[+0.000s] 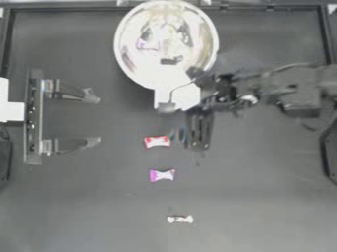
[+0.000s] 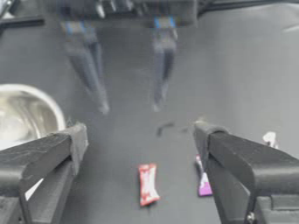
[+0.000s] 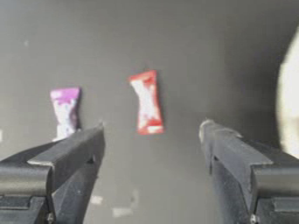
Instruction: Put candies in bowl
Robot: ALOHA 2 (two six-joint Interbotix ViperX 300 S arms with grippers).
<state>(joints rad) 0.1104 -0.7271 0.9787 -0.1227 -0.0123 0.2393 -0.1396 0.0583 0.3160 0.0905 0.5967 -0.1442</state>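
On the dark table [image 1: 79,206], a matte grey surface with a raised border along the far edge and the sides, I see nothing of the room beyond the frame.

Count, nearest first as seen from my right wrist. My right gripper [image 3: 151,131]: jaws spread wide apart, holding nothing, hanging over bare table. In the top view it [image 1: 192,142] is blurred, just beside the near rim of the bowl.

Candies on the table: three. The red-white candy [image 3: 146,103] lies just beyond my open right jaws, between their tips and slightly ahead, not touching either. In the top view it [image 1: 156,141] sits just beside the gripper. The magenta-white candy [image 3: 64,109] lies to one side of it, near but apart; from above [image 1: 162,175] it is the middle one of the row. The third, a mostly white candy [image 1: 180,219], lies farthest from the bowl, well apart from the others.

Bowl: one. The shiny bowl [image 1: 131,69] stands at the far middle of the table. Colour flecks show among the reflections inside; I cannot tell whether they are candies.

My left gripper [image 1: 92,118]: one, at the left side of the table, jaws wide open and empty. Its wrist view looks across at the red-white candy [image 2: 147,184], the bowl's rim [image 2: 55,109] and the blurred right gripper [image 2: 130,107].
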